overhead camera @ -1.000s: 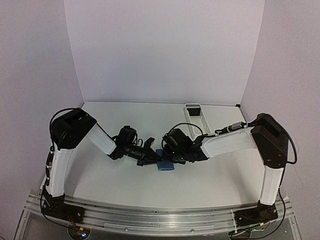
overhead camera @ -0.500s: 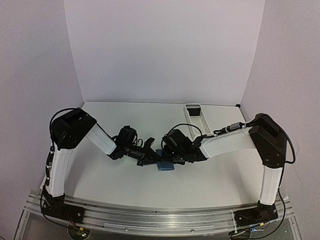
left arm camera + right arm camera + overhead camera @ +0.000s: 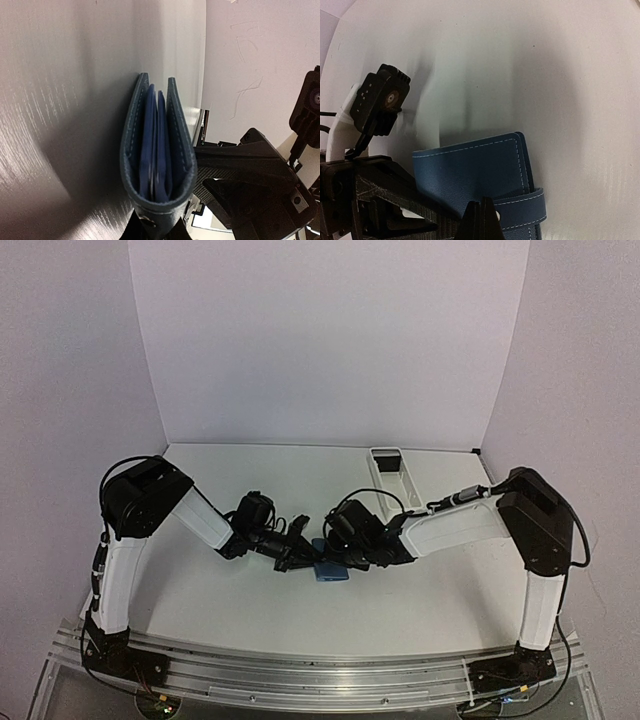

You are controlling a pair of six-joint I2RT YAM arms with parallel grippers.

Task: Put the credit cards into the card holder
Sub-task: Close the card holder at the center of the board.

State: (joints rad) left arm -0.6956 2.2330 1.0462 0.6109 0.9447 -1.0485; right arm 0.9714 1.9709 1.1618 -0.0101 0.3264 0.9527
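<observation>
Robotics lab test cell is indicated: white tabletop (image 3: 250,605) is boxed in by plain white backdrop panels (image 3: 320,340); left arm (image 3: 200,515) and right arm (image 3: 455,528) are bolted to an aluminium rail (image 3: 320,670).

Blue card holder (image 3: 475,170), white stitching, on white table (image 3: 530,60)

1. Desk (image 3: 250,610): white, matte top; the wrist views show a faint streaked grain and soft grey shadows on it.
2. Tray (image 3: 384,451): long, white and rectangular, lying flat on the desk at the far right, one short end just beside the rear panel; a dark patch inside cannot be identified.
3. Rear panel (image 3: 330,340): plain white, upright along the far edge.
4. Side walls (image 3: 70,390): pale lilac, closing left and right.
5. Aluminium rail (image 3: 300,670): grooved, along the near edge.
</observation>
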